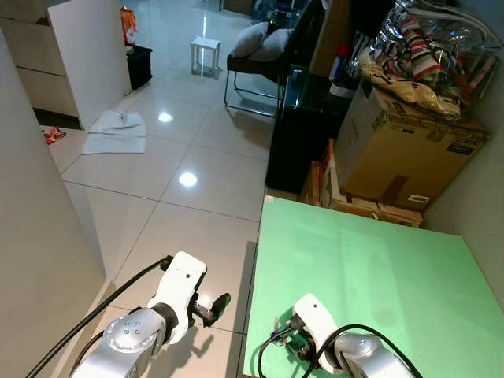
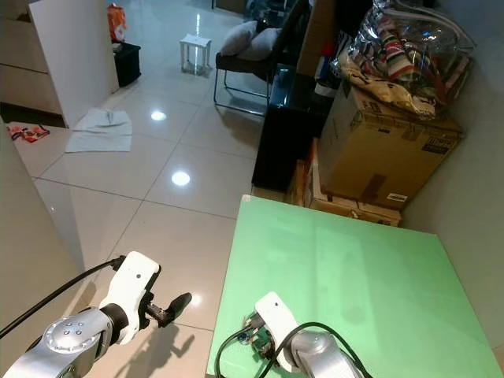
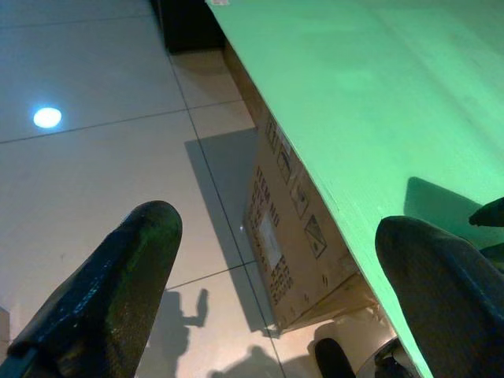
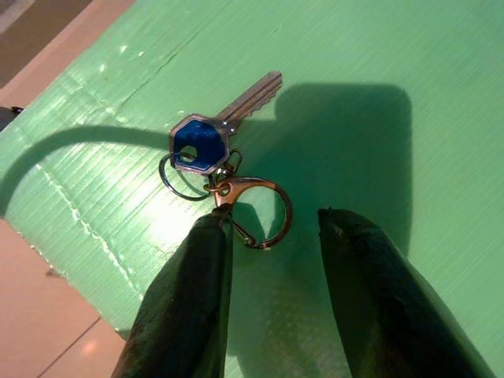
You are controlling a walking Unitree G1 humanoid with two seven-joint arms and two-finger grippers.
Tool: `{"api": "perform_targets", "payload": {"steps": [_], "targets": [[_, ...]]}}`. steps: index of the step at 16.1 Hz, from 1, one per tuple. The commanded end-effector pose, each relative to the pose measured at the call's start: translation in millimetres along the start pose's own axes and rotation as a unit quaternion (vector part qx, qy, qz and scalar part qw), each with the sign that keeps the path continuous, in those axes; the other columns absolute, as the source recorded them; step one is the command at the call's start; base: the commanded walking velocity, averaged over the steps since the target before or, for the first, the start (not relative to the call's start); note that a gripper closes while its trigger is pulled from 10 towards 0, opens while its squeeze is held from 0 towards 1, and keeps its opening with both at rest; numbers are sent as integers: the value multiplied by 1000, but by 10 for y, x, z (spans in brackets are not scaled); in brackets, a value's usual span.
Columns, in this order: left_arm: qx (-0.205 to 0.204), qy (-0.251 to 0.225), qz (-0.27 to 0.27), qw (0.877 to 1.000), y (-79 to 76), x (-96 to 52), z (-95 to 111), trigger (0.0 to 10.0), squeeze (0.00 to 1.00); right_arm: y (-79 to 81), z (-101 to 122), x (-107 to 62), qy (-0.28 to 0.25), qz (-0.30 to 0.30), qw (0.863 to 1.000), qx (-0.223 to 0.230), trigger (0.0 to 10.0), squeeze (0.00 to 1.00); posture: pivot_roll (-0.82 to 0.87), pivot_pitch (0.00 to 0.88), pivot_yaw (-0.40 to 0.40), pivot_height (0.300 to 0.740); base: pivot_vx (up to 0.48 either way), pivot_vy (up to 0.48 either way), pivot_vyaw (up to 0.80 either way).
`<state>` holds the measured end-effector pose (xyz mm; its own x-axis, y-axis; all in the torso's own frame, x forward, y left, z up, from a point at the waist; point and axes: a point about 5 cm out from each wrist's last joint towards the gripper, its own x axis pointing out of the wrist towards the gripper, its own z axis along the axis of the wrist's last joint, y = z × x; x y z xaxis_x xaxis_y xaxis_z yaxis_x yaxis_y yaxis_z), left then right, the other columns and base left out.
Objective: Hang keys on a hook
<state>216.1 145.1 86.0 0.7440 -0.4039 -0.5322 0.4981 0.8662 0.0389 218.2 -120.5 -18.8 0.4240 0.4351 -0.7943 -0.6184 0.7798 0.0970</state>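
The counter fills the near right, its left edge bordering the floor. The keys lie on the counter at its near left corner, just in from the edge, with the right gripper over them, jaws spread, one finger touching the clasp. The left gripper hangs over the floor, left of the counter's left edge. Behind the counter's far edge stand cardboard boxes; beyond them, a chair.
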Motion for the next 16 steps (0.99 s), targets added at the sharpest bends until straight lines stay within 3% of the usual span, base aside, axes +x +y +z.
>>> {"api": "perform_targets", "payload": {"steps": [1, 4, 5, 10, 16], "targets": [[2, -2, -12, 1000, -61, -3, 17, 10000, 0, -56, -10, -12, 4, -3, 1000, 10, 10000, 1000, 53, 53, -139, 740, 0, 0, 0], [3, -2, -10, 1000, -51, -8, 14, 10000, 0, -98, -23, 20, 14, -23, 1000, 5, 10000, 1000, 59, 51, -140, 740, 0, 0, 0], [3, -2, -10, 1000, -47, -8, 13, 10000, 0, -132, -47, 48, 19, -32, 999, 6, 10000, 0, 65, 48, -137, 740, 0, 0, 0], [6, -4, -12, 1000, -49, -10, 25, 10000, 0, -258, -8, 157, -11, -68, 997, 22, 10000, 0, 72, 44, -131, 740, 0, 0, 0], [7, -3, -11, 1000, -43, -26, 25, 10000, 0, -248, 38, 222, -17, -63, 997, 27, 10000, 0, 80, 47, -131, 740, 0, 0, 0]]}}
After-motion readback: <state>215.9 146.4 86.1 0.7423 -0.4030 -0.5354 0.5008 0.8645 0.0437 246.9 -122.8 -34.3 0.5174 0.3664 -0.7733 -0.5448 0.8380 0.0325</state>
